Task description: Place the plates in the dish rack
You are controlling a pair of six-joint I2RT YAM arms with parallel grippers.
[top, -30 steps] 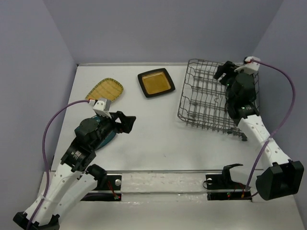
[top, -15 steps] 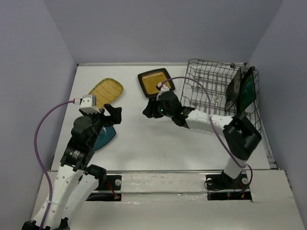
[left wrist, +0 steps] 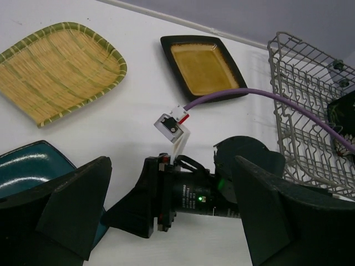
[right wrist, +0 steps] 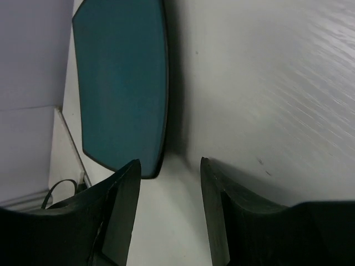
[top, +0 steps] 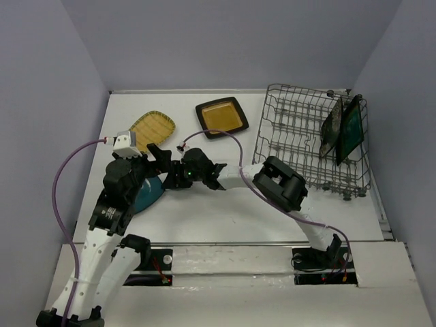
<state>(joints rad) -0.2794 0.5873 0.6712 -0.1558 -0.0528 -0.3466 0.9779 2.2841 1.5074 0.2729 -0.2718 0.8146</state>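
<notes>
A plain dark teal plate [top: 148,195] lies flat at the left, partly under my left arm. My right gripper [top: 169,180] reaches across to its edge. In the right wrist view the teal plate [right wrist: 122,83] ends just beyond the left fingertip, and the gripper [right wrist: 169,177] is open over bare table. My left gripper [top: 158,163] is wide open above, straddling the right wrist [left wrist: 191,194]. An amber plate [top: 221,117] and a yellow-tan gridded plate [top: 153,127] lie flat at the back. The dish rack [top: 293,139] holds a black floral plate [top: 330,129] and a teal plate [top: 351,129] upright.
The right arm [top: 272,184] stretches low across the table in front of the rack, its purple cable [top: 225,136] looping over near the amber plate. The left arm's cable [top: 61,184] arcs out by the left wall.
My right arm has swung from the rack across to the teal plate at the left, and its jaws have narrowed. The two upright plates show in the rack. My left gripper shifted slightly back.
</notes>
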